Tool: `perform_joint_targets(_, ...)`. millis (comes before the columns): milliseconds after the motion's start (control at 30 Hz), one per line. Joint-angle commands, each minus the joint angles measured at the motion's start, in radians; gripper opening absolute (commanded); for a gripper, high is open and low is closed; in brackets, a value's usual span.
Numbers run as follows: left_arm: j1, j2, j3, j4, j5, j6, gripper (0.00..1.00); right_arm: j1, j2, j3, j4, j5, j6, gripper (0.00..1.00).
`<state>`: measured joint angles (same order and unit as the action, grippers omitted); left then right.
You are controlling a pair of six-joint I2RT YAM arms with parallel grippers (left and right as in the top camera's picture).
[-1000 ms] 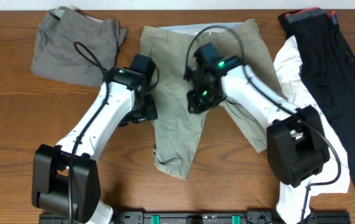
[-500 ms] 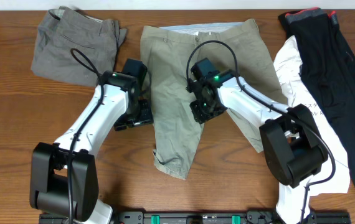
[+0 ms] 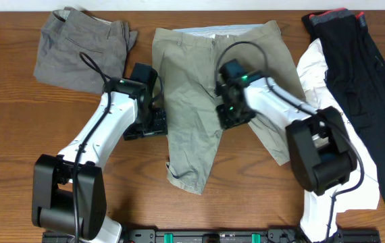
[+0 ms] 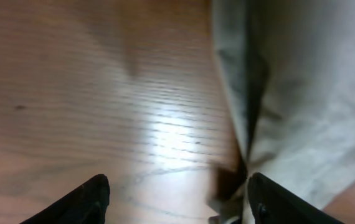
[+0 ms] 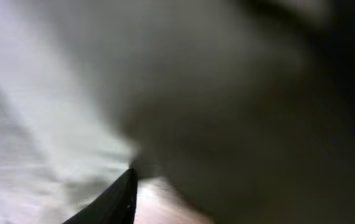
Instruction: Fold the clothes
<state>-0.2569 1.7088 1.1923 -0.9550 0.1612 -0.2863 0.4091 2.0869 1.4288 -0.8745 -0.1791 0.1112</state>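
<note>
Left gripper [image 4: 177, 190] spread over table [image 4: 71, 93] — shorts [image 4: 302, 93] lying flat just to its right, long axis waistband-far to legs-near. Right gripper [image 3: 232, 113] down on shorts' middle, nearer — state can't tell.

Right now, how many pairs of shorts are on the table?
2. The light khaki shorts lie spread flat at centre; the darker grey-brown shorts sit bunched at far left. Another could be hidden under the white T-shirt or black garment at right.

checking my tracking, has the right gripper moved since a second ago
Yes. The right gripper has shifted right over the khaki shorts, toward the white T-shirt, which has not moved.
</note>
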Motion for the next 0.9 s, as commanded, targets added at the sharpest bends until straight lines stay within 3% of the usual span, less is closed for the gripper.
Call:
perform_joint_targets(0, 0.002, 0.006, -0.054, 0.029, 0.117, 0.082, 0.73, -0.103, 0.064, -0.018, -0.012, 0.042, 0.029, 0.36)
perform_joint_targets(300, 0.002, 0.006, -0.208, 0.178, 0.249, 0.100, 0.70, -0.170, 0.064, -0.018, -0.023, -0.047, -0.016, 0.33)
perform_joint_targets(433, 0.002, 0.006, -0.213, 0.256, 0.466, 0.099, 0.52, -0.161, 0.064, -0.018, -0.020, -0.047, -0.015, 0.33)
perform_joint_targets(533, -0.008, 0.006, -0.213, 0.363, 0.732, 0.098, 0.48, -0.160, 0.064, -0.018, -0.020, -0.047, -0.015, 0.33)
perform_joint_targets(600, -0.026, 0.005, -0.210, 0.417, 0.827, 0.090, 0.45, -0.161, 0.064, -0.018, -0.021, -0.047, -0.015, 0.33)
perform_joint_targets(733, -0.081, -0.004, -0.194, 0.475, 0.844, 0.027, 0.45, -0.163, 0.064, -0.018, -0.027, -0.047, -0.015, 0.34)
perform_joint_targets(867, -0.129, -0.007, -0.190, 0.480, 0.723, 0.013, 0.45, -0.163, 0.064, -0.018, -0.027, -0.047, -0.014, 0.34)
